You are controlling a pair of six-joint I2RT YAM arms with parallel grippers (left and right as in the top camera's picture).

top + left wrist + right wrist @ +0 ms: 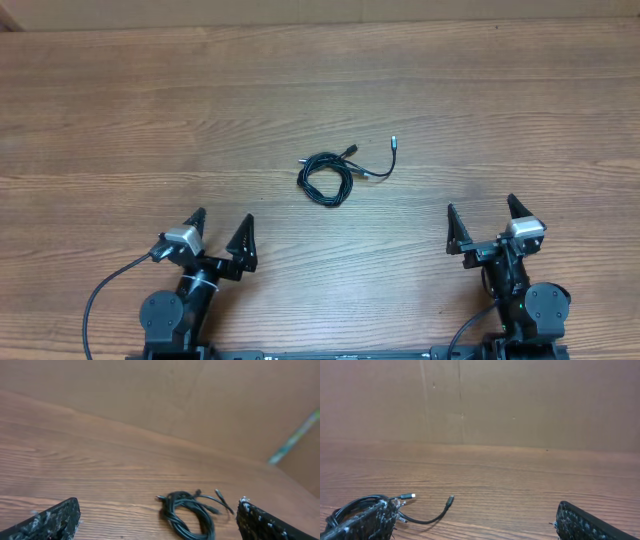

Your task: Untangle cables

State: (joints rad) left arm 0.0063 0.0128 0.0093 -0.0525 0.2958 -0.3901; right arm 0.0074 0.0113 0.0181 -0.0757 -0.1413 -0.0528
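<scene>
Overhead: coiled black cables on table

We count one brown wood-grain table. On it lies one small coil of thin black cables; how many separate cords make it up we cannot tell. In the right wrist view we count two loose ends: one silver-tipped plug end and a second plug end. We count two black robot arms, each bearing one gripper: the left gripper and the right gripper. Each has two black pointed fingers, four in all.
</scene>
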